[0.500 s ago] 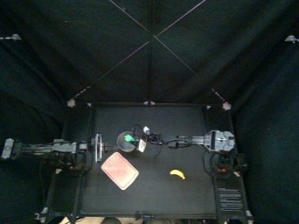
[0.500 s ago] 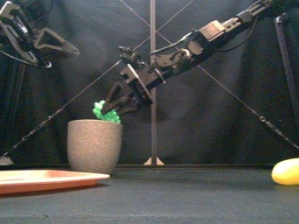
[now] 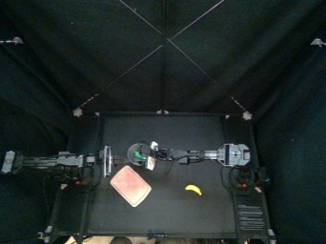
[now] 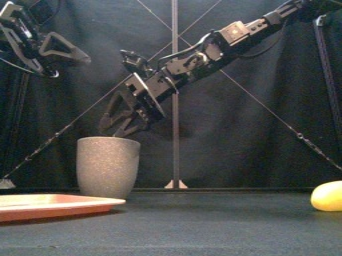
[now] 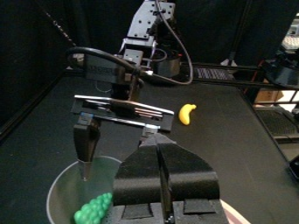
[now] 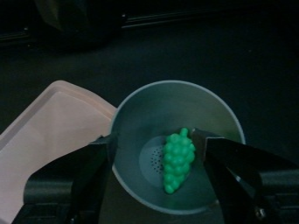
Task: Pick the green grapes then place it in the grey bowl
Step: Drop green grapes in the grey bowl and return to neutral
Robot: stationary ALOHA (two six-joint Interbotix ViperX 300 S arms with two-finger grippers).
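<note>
While the right gripper [image 4: 123, 118] hangs just above the grey bowl [image 4: 108, 166], left of centre in the front view, its jaws stand wide apart with nothing between them. Look down through the right wrist view: the green grapes [image 6: 177, 159] lie inside the bowl, down on its floor at the middle of the frame. A jaw stands out to each side of the rim, neither one touching the bunch. Grapes are in the bowl, folks! The left wrist view catches the same bunch as a green lump at the lower left, low against the bowl's inner wall.

Over to the left gripper [image 5: 162, 147]: its jaws sit pressed together, just a thin seam between them, holding nothing. In the top view it sits at the left side of the table [image 3: 178, 205], just beside the bowl.

The pink tray [image 3: 130, 186] lies flat below the bowl in the top view, toward the table's front. And a yellow banana [image 3: 193, 190] rests right of the tray, well apart from the bowl; the front view has it at the far lower right.
</note>
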